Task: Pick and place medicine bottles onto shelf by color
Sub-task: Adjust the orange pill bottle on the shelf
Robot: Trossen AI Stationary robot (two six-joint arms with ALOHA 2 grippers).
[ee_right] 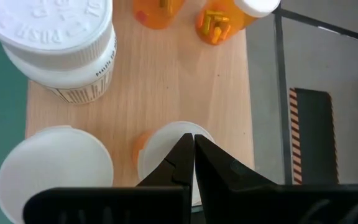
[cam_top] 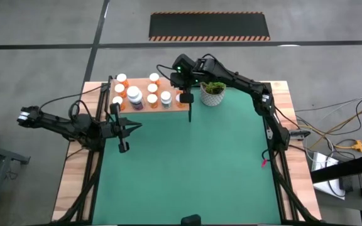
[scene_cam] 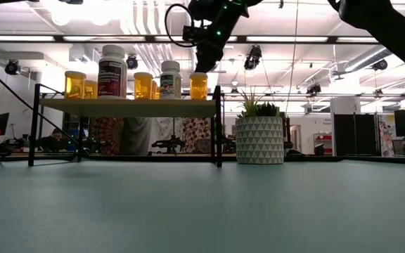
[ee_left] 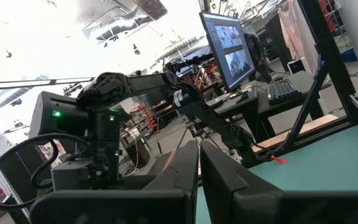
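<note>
We judge sorting nearly done: white-capped orange medicine bottles (cam_top: 152, 98) fill the light wooden shelf (scene_cam: 129, 107). Right gripper (ee_right: 193, 146) hovers above them, jaws closed, empty; left gripper (cam_top: 138, 125) closed, parked. Next: retract right arm.

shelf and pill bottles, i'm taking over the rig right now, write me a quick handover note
Right gripper: jaws shut, empty, hovering just above the white cap of an orange bottle at the shelf end nearest the plant.
Left gripper: jaws shut, empty, waiting over the mat beside the shelf.
Bottles: all those in view stand on the shelf, including the big white one. None is on the green mat.
Done: placing looks finished.
Left: check the colour grouping and pull the right arm back.
</note>
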